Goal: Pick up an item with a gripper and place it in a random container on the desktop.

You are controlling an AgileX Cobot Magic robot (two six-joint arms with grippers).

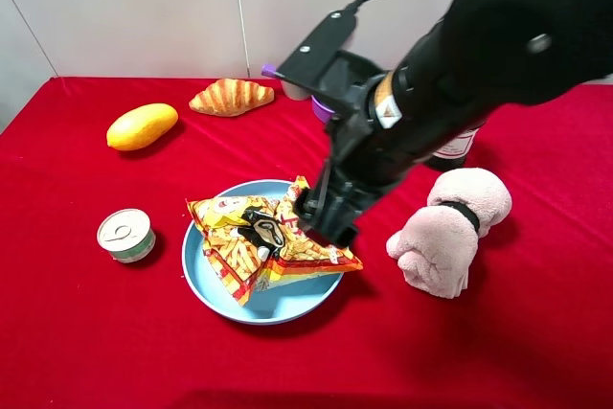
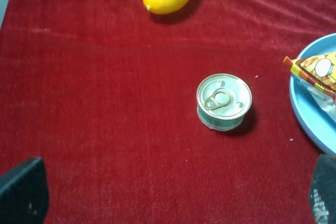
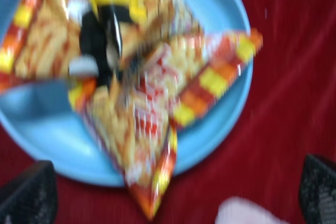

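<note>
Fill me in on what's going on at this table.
The right gripper hangs open just above the snack bag, which lies crumpled on the light-blue plate with a corner poking over the rim. Nothing is held. The left gripper is open too, over bare red cloth near a small tin can. A mango, croissant and pink plush toy sit untouched.

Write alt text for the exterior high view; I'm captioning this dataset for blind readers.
A black robot arm's open gripper hangs just above a crinkly fries snack bag lying on a light-blue plate on a red tablecloth. Around the plate sit a small tin can, a yellow mango, a croissant and a pink plush toy.
</note>
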